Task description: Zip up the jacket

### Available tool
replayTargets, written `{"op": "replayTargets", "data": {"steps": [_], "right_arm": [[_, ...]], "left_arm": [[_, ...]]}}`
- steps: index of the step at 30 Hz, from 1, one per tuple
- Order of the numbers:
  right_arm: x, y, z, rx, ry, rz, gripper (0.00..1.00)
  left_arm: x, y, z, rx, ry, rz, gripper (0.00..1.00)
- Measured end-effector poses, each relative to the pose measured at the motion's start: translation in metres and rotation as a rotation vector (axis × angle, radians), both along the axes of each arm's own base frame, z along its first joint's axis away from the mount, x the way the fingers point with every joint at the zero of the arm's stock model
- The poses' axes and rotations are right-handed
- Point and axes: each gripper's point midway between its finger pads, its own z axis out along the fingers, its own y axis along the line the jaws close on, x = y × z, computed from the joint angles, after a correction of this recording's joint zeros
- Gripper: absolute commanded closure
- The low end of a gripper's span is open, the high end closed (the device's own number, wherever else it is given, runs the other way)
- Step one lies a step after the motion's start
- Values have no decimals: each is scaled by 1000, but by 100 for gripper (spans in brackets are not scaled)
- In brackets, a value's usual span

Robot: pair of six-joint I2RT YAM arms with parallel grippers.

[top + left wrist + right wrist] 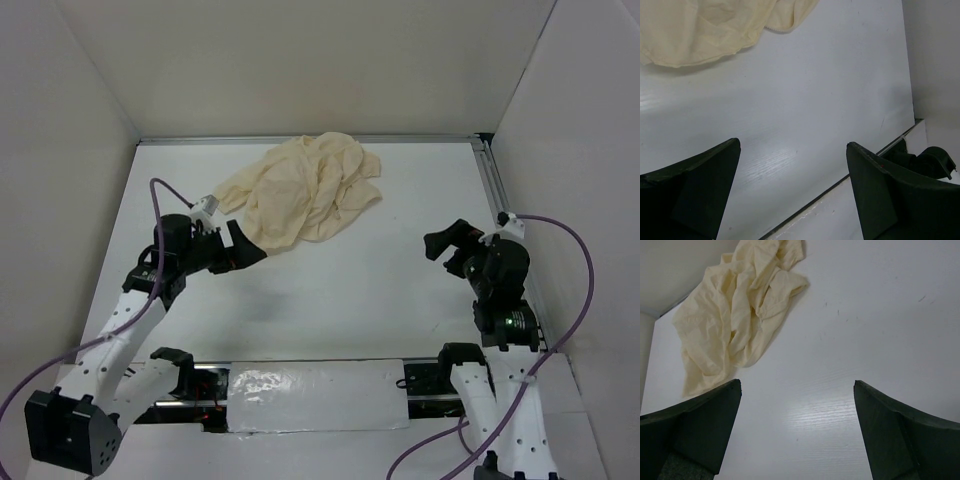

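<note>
The cream jacket lies crumpled in a heap at the far middle of the white table; no zipper shows. It also shows in the left wrist view and the right wrist view. My left gripper is open and empty, just in front of the jacket's near left edge, not touching it. My right gripper is open and empty over bare table, well to the right of the jacket.
White walls enclose the table on three sides. A metal rail runs along the right edge. A foil-covered strip lies between the arm bases at the near edge. Purple cables loop beside each arm.
</note>
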Motion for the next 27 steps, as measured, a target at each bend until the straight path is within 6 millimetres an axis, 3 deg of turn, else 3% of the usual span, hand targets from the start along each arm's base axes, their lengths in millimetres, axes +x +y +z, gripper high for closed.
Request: {"op": "replayTargets", "data": {"steps": [3, 5, 11, 14, 15, 20, 23, 25, 27], "right_arm": [[8, 11, -6, 11, 28, 61, 0], [19, 20, -14, 19, 70, 104, 0], [76, 60, -29, -20, 202, 226, 0], [125, 81, -30, -67, 246, 262, 0], [150, 92, -27, -81, 250, 274, 0], [265, 128, -36, -110, 258, 290, 3], [335, 147, -47, -108, 239, 286, 2], [372, 158, -66, -96, 236, 279, 3], [394, 165, -88, -77, 241, 277, 3]], "left_arm": [[11, -7, 0, 19, 10, -24, 1], [28, -12, 4, 38, 23, -36, 1], [102, -10, 10, 149, 28, 36, 1], [143, -11, 9, 194, 25, 59, 1], [160, -12, 8, 207, 20, 64, 1], [229, -19, -22, 272, 50, 61, 1], [259, -24, -44, 298, 65, 44, 4], [268, -25, -59, 314, 81, 33, 30], [272, -25, -69, 321, 94, 22, 59]]}}
